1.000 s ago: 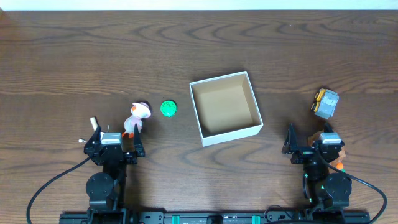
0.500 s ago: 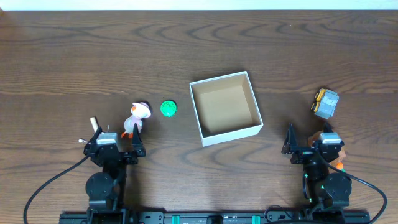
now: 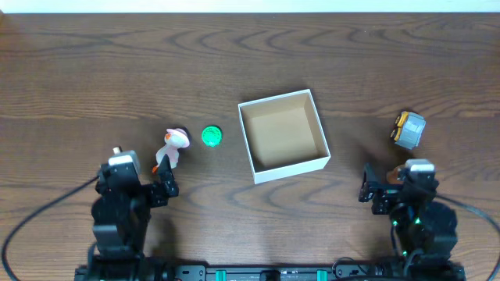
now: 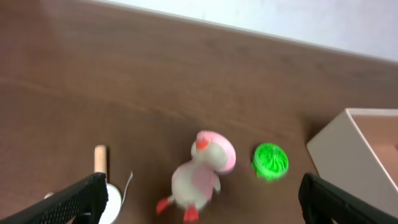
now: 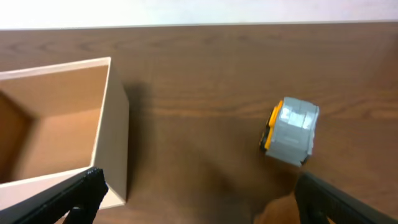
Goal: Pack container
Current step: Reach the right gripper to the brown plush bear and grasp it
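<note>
The container, a square white box with a brown inside, stands open and empty at mid-table; its corner shows in the left wrist view and its right side in the right wrist view. A white duck toy and a green ball lie left of it. My left gripper is open just in front of the duck, with the ball ahead to the right. A grey and yellow toy car lies right of the container. My right gripper is open, short of the car.
A small wooden-handled stick with a white disc lies by my left finger. An orange-brown object sits partly hidden under my right gripper. Dark wooden table extends behind the objects to a pale far edge.
Both arms have risen and look larger from above. The toys and the container have not moved.
</note>
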### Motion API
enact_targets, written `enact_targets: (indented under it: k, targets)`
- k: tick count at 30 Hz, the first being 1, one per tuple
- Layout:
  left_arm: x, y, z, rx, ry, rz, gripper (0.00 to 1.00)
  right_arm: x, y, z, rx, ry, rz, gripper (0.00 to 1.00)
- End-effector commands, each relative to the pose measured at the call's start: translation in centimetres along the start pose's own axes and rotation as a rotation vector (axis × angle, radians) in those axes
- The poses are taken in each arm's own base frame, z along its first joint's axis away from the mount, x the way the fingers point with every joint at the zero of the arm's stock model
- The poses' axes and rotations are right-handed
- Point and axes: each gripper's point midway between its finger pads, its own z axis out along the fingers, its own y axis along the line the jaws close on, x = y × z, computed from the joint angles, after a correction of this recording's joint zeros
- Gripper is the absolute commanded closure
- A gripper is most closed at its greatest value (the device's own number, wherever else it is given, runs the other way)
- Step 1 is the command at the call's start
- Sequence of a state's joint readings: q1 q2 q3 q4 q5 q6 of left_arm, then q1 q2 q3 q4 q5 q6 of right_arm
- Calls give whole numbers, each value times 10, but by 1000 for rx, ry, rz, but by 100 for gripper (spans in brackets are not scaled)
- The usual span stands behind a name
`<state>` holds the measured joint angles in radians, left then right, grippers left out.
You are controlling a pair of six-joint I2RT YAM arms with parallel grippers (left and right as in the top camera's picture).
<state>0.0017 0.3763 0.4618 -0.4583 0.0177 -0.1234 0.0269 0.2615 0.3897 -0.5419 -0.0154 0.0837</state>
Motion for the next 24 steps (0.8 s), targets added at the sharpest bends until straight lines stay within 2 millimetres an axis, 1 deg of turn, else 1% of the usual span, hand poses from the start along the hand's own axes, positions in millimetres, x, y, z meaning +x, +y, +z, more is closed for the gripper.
enact_targets:
  k: [1, 4, 7, 8, 10, 13, 15, 16, 19, 24]
  targets:
    - [-9, -3, 0, -15, 99, -5, 2, -22, 0, -5, 11, 53, 26, 1]
    - [-5, -5, 2, -20, 221, -2, 2, -26, 0, -5, 27, 183, 29, 1]
    - [-1, -11, 7, -6, 324, -5, 2, -27, -6, -6, 62, 347, 45, 1]
    - [1, -12, 10, -2, 354, -6, 2, -27, -10, -6, 84, 424, 59, 1]
    - [5, -15, 14, 8, 388, -9, 2, -27, -16, -7, 111, 510, 78, 1]
    - [13, -18, 20, 23, 435, -14, 2, -24, -31, -9, 162, 680, 104, 1]
    - [16, -17, 21, 19, 450, -14, 2, -19, -42, -8, 175, 782, 90, 1]
    - [17, -17, 22, 18, 455, -14, 2, -14, -48, -7, 188, 835, 93, 1]
    - [17, -17, 22, 17, 456, -14, 2, 3, -59, 0, 195, 935, 105, 1]
    - [17, -17, 22, 17, 456, -14, 2, 30, -72, 11, 211, 1012, 50, 1]
